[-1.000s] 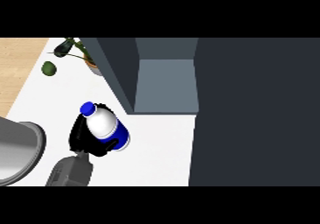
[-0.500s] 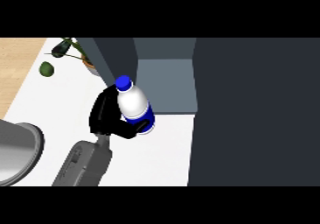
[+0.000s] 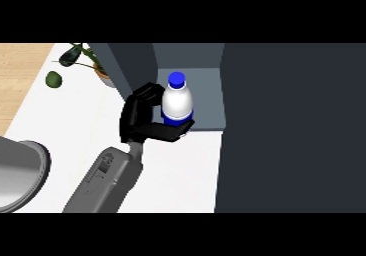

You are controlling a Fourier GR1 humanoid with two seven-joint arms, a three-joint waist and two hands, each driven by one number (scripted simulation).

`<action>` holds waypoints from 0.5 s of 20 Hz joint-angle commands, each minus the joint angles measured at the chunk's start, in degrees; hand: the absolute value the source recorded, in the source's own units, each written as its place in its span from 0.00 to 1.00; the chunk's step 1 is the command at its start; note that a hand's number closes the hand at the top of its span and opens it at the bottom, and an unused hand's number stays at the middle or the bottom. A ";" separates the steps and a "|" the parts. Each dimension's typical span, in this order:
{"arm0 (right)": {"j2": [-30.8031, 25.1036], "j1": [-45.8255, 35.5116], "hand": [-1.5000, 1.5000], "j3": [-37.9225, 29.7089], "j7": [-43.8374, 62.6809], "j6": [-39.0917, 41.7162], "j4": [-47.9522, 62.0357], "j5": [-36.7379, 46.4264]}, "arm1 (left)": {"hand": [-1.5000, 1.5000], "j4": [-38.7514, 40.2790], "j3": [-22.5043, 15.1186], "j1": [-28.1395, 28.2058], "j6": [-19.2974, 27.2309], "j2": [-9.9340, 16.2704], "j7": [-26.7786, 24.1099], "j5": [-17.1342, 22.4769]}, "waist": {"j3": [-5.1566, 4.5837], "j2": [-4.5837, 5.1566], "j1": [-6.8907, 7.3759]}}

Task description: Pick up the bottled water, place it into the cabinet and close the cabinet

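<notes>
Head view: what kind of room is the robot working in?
Probably a kitchen: a white counter, a dark cabinet with an open compartment, and a potted plant at the back. The robot hand holds a water bottle near the opening.

A white surface [image 3: 182,170] fills the lower middle of the head view. Along its far left edge runs a strip of light wooden floor [image 3: 20,80]. A potted plant [image 3: 79,62] with dark green leaves stands at the surface's far left corner. A large, dark grey panel [image 3: 297,130] covers the whole right side. A grey rounded object [image 3: 16,175] sits at the left edge.
</notes>
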 commanded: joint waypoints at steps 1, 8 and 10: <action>-2.27 0.47 0.00 -3.11 -2.30 2.92 2.22 -2.79 | 1.00 7.63 -0.93 -13.78 4.36 -0.81 1.76 -1.82 | 0.16 0.76 -2.07; -0.09 -1.47 0.00 -0.69 -1.20 1.30 2.13 -1.84 | 1.00 11.16 0.67 -17.52 9.28 -0.65 3.24 -6.47 | 0.14 0.99 -2.83; 0.42 -3.01 0.00 -0.46 -0.29 0.61 2.34 -1.32 | 1.00 12.10 1.30 -18.33 8.90 1.84 4.84 -6.34 | 0.12 1.12 -2.68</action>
